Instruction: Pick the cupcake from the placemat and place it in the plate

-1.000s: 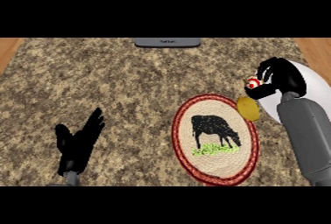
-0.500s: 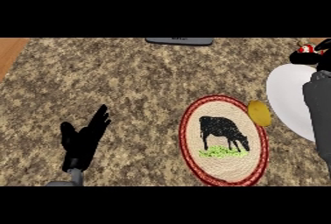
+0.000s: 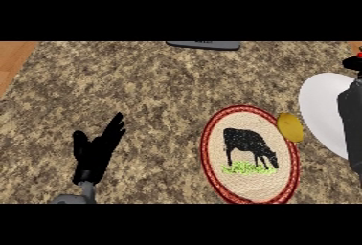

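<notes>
Counter (image 3: 141,81): speckled brown-beige granite w/ a wood-brown strip at the left edge. Mat (image 3: 249,154): beige woven, red rim, black cow on green grass; yellow item (image 3: 289,127) at its rim. Plate (image 3: 324,110) white; left hand (image 3: 96,148) black.

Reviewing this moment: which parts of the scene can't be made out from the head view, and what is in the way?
- Right hand: cut off by the right edge; whether its fingers are curled cannot be told.
- Cupcake: only a red scrap shows at that edge.
- Plate: partly covered by the right forearm, partly out of view.
- Dark object at the counter's far edge: cut off at the top, cannot be identified.
</notes>
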Available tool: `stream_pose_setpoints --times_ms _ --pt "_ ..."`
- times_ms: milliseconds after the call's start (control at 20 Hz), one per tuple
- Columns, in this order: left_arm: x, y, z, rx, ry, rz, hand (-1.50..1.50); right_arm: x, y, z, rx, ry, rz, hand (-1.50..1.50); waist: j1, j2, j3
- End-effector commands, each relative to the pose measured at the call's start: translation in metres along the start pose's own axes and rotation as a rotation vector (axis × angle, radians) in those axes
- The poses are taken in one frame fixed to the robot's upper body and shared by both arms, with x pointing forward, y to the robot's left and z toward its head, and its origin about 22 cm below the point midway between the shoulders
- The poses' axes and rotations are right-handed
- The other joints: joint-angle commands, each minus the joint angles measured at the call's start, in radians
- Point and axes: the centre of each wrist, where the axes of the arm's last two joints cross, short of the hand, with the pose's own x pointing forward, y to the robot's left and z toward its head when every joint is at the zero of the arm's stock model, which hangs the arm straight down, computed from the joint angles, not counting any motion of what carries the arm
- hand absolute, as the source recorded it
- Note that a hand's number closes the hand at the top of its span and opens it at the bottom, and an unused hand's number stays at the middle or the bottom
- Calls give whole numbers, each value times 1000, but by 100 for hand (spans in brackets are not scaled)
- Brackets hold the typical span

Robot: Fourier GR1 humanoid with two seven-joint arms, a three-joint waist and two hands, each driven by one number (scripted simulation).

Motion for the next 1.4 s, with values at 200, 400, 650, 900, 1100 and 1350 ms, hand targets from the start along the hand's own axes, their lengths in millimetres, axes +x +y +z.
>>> stream_pose_setpoints --times_ms 200,400,650,900,1100,1350 --pt "-6 3 2 20 13 11 0 -40 7 -21 -272 192 25 150 -20 -12 3" --pt "-10 1 5 23 29 20 0 -63 10 -22 -343 198 65 150 -30 -21 6" --pt "-10 3 1 18 20 16 0 -78 13 -19 -394 209 70 150 -41 -24 7" --pt "-9 7 0 41 16 25 0 -105 18 -16 -415 238 106 150 -46 -27 7" --pt "1 18 -6 62 34 47 0 -136 35 -6 -155 502 270 -150 -71 -33 10" --pt "-16 16 1 57 49 9 0 -154 49 9 -108 478 143 -150 -67 -35 9"
